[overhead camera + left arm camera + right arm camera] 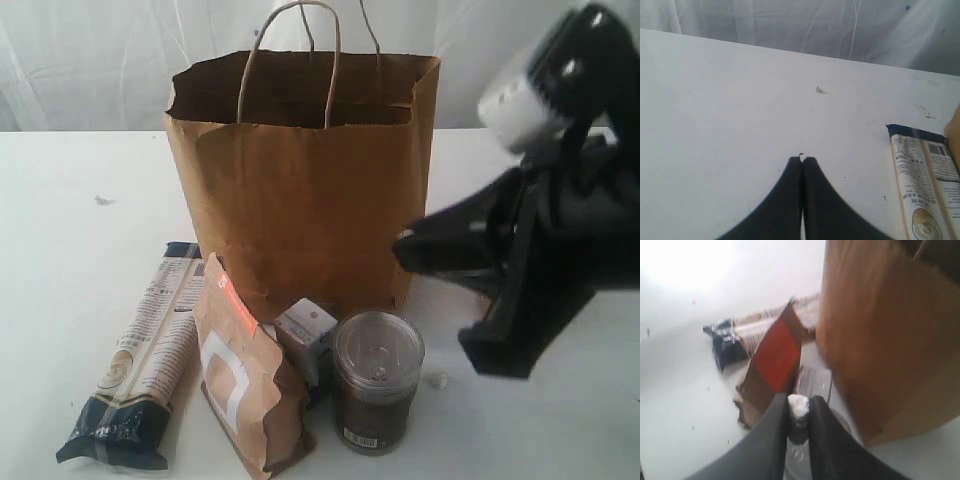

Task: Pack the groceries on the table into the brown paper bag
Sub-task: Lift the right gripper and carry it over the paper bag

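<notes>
1. Spreading wide and white, the table (70, 200) lies bare left of the bag and at the front right.
2. The brown paper bag (300, 200) stands upright mid-table, mouth open.
3. The pasta packet (140, 370) lies flat at the front left.
4. The pouch (245, 385) stands just before the bag.
5. The can (377, 385) stands right of the carton (308, 335), which sits between pouch and can.
6. The right pincer (799, 405) hangs over the can beside the bag, with a white speck (799, 404) between its near-closed fingers; I cannot tell whether it is gripped.
7. The left pincer (802, 161) is clenched and empty over bare table.
</notes>
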`<action>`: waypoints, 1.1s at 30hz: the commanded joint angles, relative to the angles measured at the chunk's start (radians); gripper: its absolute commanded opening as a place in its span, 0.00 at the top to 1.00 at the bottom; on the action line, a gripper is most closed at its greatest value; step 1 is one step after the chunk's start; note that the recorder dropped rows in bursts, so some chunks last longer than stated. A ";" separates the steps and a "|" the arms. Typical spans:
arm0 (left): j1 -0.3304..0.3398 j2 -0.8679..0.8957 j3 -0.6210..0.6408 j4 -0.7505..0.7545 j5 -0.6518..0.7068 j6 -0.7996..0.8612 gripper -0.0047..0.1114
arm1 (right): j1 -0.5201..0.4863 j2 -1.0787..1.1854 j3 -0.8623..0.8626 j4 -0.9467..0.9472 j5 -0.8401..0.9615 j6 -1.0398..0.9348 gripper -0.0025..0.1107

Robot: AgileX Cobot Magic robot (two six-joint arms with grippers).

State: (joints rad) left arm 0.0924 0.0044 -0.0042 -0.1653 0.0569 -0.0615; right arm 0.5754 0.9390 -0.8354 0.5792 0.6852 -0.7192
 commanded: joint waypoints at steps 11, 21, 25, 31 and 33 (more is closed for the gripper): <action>-0.008 -0.004 0.004 -0.004 -0.003 -0.003 0.96 | 0.047 0.271 -0.425 0.019 0.043 -0.007 0.98; -0.008 -0.004 0.004 -0.004 -0.003 -0.003 0.96 | 0.141 0.503 -0.690 -0.106 0.031 0.021 0.98; -0.008 -0.004 0.004 -0.004 -0.003 -0.003 0.96 | 0.163 0.576 -0.760 -0.160 0.024 0.028 0.98; -0.008 -0.004 0.004 -0.004 -0.003 -0.003 0.96 | 0.174 0.657 -0.863 -0.241 0.008 0.097 0.98; -0.008 -0.004 0.004 -0.004 -0.003 -0.003 0.96 | 0.174 0.681 -0.891 -0.264 -0.003 0.133 0.98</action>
State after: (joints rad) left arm 0.0924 0.0044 -0.0042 -0.1653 0.0569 -0.0615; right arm 0.7474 1.5964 -1.6890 0.3528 0.7080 -0.6343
